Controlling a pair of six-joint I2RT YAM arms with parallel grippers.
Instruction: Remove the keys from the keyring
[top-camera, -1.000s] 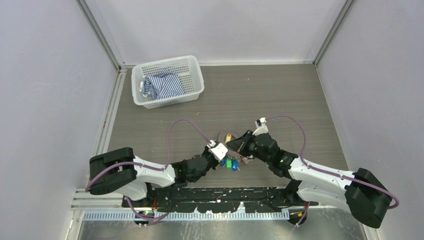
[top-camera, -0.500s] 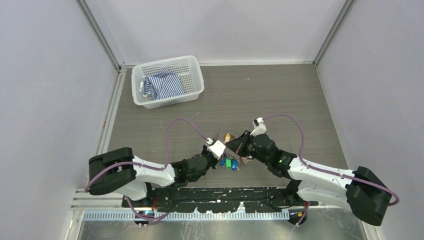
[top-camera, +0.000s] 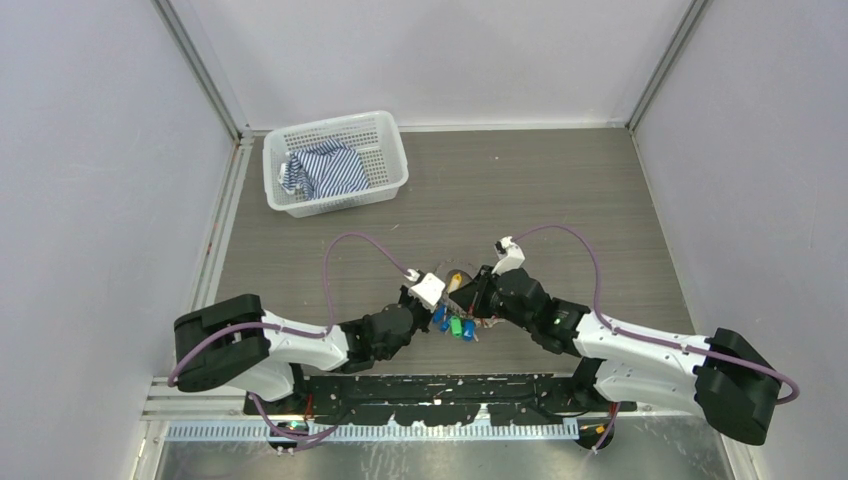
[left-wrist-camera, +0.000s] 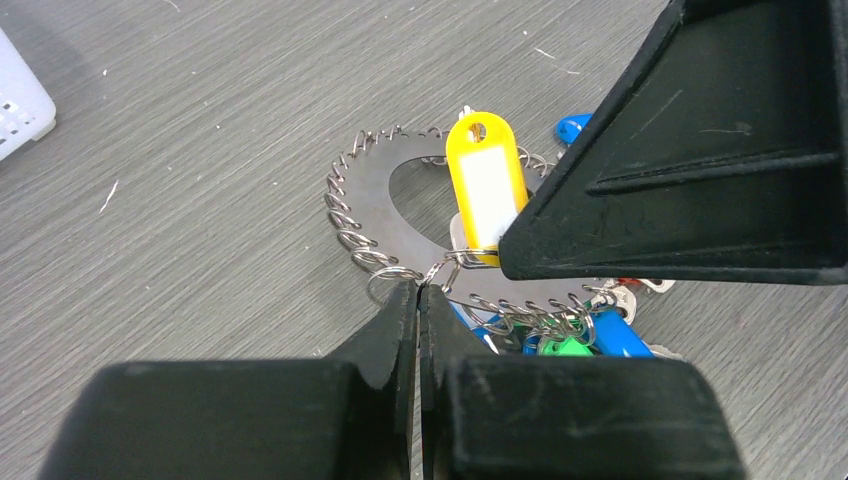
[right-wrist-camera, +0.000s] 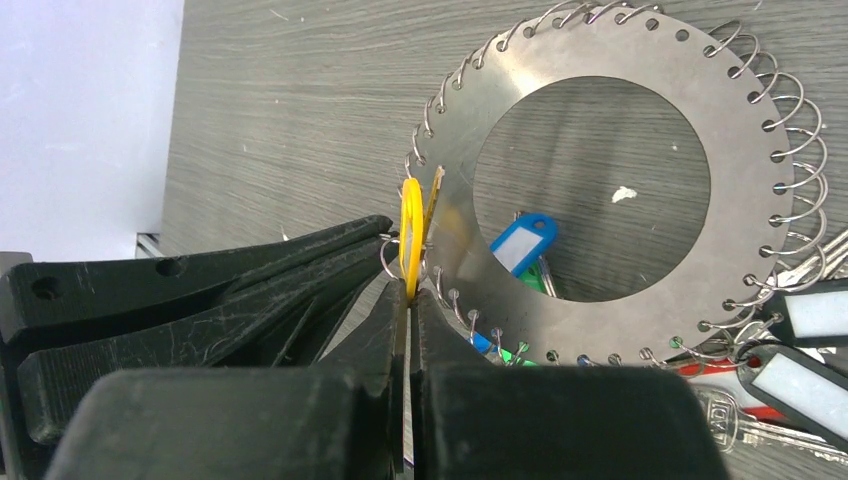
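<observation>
Over the keyring (left-wrist-camera: 372, 190), left gripper (left-wrist-camera: 418, 292) closed, right gripper (right-wrist-camera: 410, 295) clamping yellow tag (left-wrist-camera: 487, 185), both shifted leftward

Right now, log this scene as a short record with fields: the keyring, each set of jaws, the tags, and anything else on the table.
keyring: flat metal ring, small split rings all round its rim
left jaws: shut, tips at a split ring on the keyring's edge
right jaws: shut on the yellow tag
other tags: blue tag seen through the keyring's hole; green tag under its edge
elsewhere: white basket at far left, holding a striped cloth
</observation>
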